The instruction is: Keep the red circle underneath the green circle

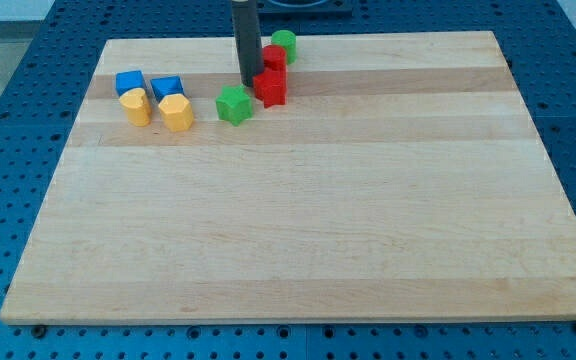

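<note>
The near part of the wooden table (298, 250) lies bare toward the view's bottom, set on a blue perforated surface (18, 180) that shows around its edges. All the blocks sit in a loose row near the table's far edge, at the view's top left.

My rod (244, 35) comes straight down from the view's top, upright and dark. I carry no gripper, so there is nothing to open or clench; I only push. My tip (249, 82) rests on the table just at the left side of the red blocks, touching or very nearly touching them, with the green star block (234, 104) just below and to its left.

Farthest left, two yellow blocks sit in front: a rounded yellow block (136, 106) and a yellow hexagon-like block (177, 112). Just behind them stand two blue blocks, one blue block (129, 82) on the left and a second blue block (166, 87) beside it, each touching or nearly touching the yellow one in front.

To the right of my tip is a red block (271, 87) with angular sides. Directly behind it, pressed against it, is the red circle (274, 56), partly hidden by my rod. Behind that, at the far right of the cluster, is the green circle (284, 43), touching the red circle. So the red circle sits just below the green circle in the view.
</note>
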Motion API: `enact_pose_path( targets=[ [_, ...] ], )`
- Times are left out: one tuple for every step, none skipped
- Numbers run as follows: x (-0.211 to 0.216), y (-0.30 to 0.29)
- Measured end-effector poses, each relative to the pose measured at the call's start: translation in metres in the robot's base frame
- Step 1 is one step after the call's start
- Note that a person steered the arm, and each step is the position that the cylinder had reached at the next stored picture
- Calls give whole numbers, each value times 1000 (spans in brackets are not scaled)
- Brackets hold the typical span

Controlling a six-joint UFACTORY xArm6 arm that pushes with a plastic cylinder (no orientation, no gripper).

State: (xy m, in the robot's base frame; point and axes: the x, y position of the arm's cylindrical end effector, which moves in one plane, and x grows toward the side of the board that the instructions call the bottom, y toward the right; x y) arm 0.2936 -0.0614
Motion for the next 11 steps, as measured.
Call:
enact_pose_path(
  targets=[
    [-1,-5],
    [-51,-34],
    [-77,-30],
    [-74,-14],
    [-70,-18],
    [-60,-13],
    [-47,-8],
    [-47,-8],
    [-46,7],
    [-48,-8],
    [-40,-22]
  ],
)
